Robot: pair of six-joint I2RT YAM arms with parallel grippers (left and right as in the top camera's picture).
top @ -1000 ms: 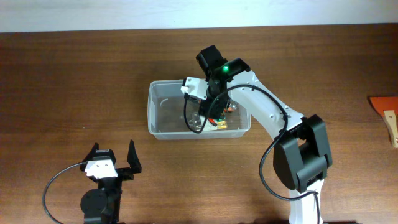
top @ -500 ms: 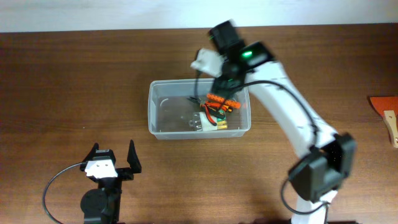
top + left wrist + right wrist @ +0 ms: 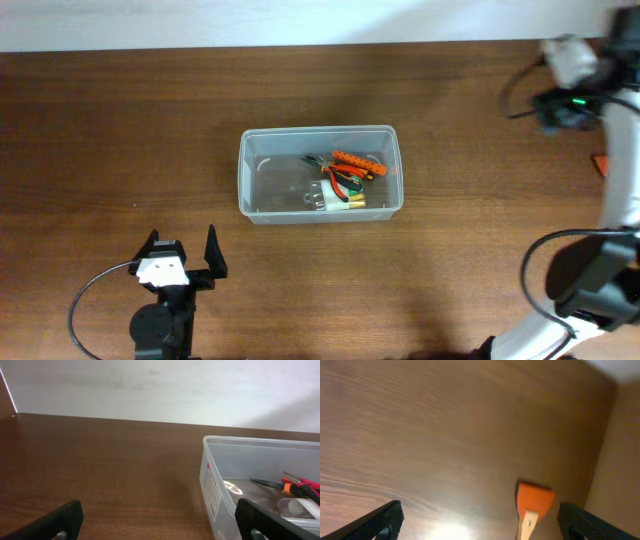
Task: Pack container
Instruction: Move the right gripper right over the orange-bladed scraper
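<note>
Clear plastic container (image 3: 275, 185) sits on the desk (image 3: 120, 120), small tools (image 3: 345, 180) at its right end. The left fingers (image 3: 213, 250) stand spread and empty off its front-left corner; the right fingers (image 3: 385, 520) likewise, far to its right.

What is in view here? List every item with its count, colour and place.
table: one, dark brown wood, under everything
wall: one, off-white, along the table's far edge
container: one, clear plastic, middle of the table
small tools: several, exact count unclear, orange, red, black, white and yellow, piled in the container's right half
scraper: one, orange blade with a pale wooden handle, on the table at its far right edge
left gripper: one, black with a white plate, near the table's front edge, left of the container, open and empty
right gripper: one, black fingers, over the table's far right, near the scraper, open and empty
</note>
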